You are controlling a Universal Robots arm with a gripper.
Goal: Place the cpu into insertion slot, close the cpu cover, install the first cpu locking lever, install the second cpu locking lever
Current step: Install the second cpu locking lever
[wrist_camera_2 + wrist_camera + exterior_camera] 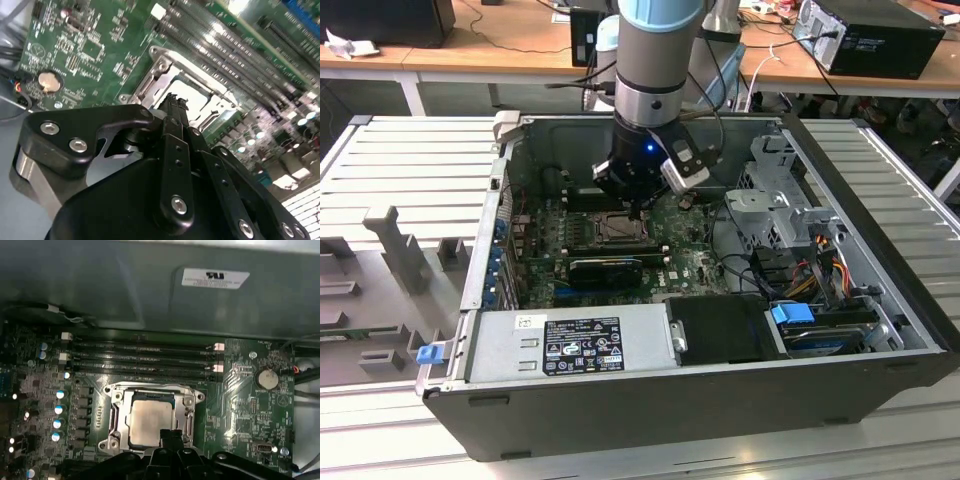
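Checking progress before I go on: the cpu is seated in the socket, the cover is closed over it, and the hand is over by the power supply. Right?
Not quite. The hand is directly above the socket, not by the power supply, as the exterior view shows. The rest stands: in the first wrist view the cpu sits in the socket with the cover lying closed around it.

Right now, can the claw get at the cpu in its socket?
Probably yes: the claw hangs right at the cpu, whose face shows through the cpu cover, with nothing between them.

open computer case, power supply, coin battery
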